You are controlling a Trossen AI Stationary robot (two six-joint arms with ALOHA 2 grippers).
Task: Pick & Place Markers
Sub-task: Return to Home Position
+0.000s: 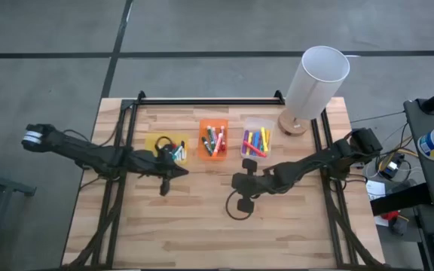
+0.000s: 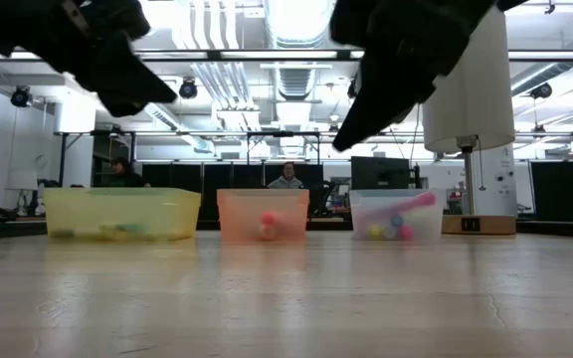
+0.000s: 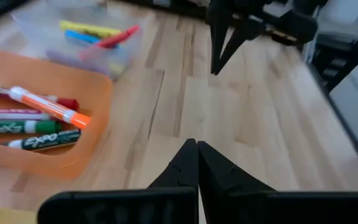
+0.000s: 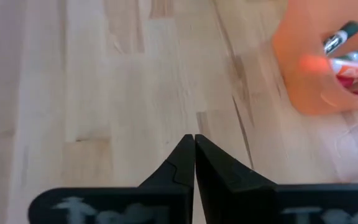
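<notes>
"EXPO" on two markers (image 3: 35, 127) in the orange bin (image 3: 102, 99)

Short capped markers (image 1: 215, 140) in many colours, lying jumbled inside the yellow bin (image 1: 151, 144), orange bin (image 1: 202, 153) and clear bin (image 1: 258, 120)

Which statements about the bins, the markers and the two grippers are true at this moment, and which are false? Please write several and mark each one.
1. Three bins stand in a row, the orange bin between the yellow bin and the clear bin. True.
2. The left gripper holds a green marker. False: it is shut and empty, above bare wood.
3. The right gripper is shut, with nothing in it. True.
4. Several markers lie loose on the table. False: every marker in view lies in a bin.
</notes>
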